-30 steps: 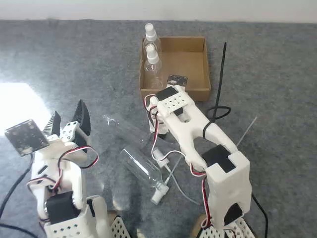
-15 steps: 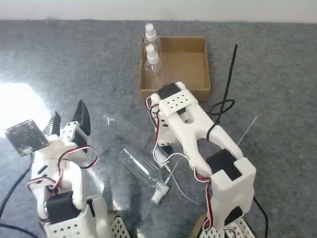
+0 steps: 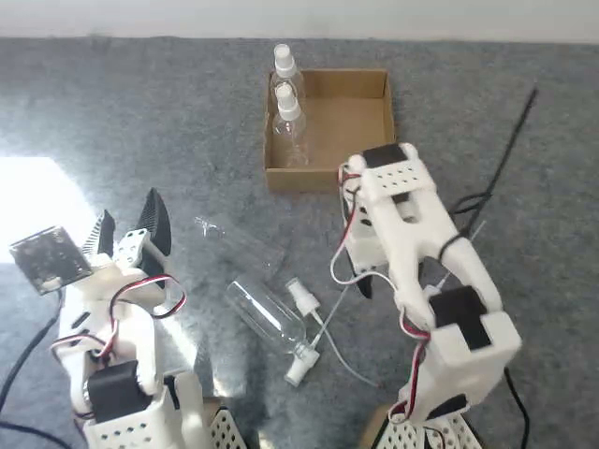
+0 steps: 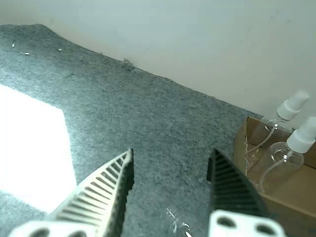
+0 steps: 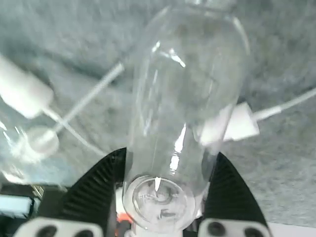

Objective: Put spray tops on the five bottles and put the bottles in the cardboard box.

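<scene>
My right gripper [image 5: 170, 157] is shut on a clear, topless bottle [image 5: 182, 98], its base close to the camera. In the high view this gripper [image 3: 361, 277] hangs under the right arm, right of the table's middle. Below the held bottle lie two white spray tops [image 5: 22, 91] [image 5: 231, 126] with thin tubes. Two more clear bottles [image 3: 267, 313] [image 3: 239, 238] lie on the felt, with spray tops [image 3: 304, 295] [image 3: 299, 365] beside them. The cardboard box [image 3: 360, 112] holds two capped bottles [image 3: 290, 126] [image 3: 284, 67]. My left gripper [image 3: 131, 224] [image 4: 170, 185] stands open and empty at the near left.
Grey felt covers the table. A bright sunlit patch [image 3: 33, 201] lies at the left. A black cable [image 3: 501, 168] trails right of the right arm. The box's right half [image 3: 356, 122] has free room.
The right arm has swung to the right, away from the box's front edge, uncovering a spray top beside the lying bottle. The left arm has kept still.
</scene>
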Motion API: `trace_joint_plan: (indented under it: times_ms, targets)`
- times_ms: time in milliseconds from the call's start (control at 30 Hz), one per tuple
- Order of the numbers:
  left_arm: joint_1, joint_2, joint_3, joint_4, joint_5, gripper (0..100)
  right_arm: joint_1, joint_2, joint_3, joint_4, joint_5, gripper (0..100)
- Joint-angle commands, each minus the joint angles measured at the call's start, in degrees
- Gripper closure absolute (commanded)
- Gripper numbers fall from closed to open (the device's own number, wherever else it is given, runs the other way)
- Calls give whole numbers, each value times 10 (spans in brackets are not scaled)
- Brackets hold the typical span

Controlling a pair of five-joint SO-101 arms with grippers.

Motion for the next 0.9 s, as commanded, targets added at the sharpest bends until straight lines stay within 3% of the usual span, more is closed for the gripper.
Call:
trace_joint_plan:
  times_ms: [0,267,533,733,867]
  targets:
    - [-2,-4,-11,-7,4,776,21,-99,56,26,66,895]
    - [-2,-4,-11,-7,4,776,58,-169,183,25,119,782]
    - [-2,-4,-11,-7,4,776,47,-196,180,25,114,772]
    - [-2,-4,-11,-7,4,776,18,-169,170,22,62,764]
    - [-2,-4,-11,-7,4,776,-10,-132,170,25,4,679]
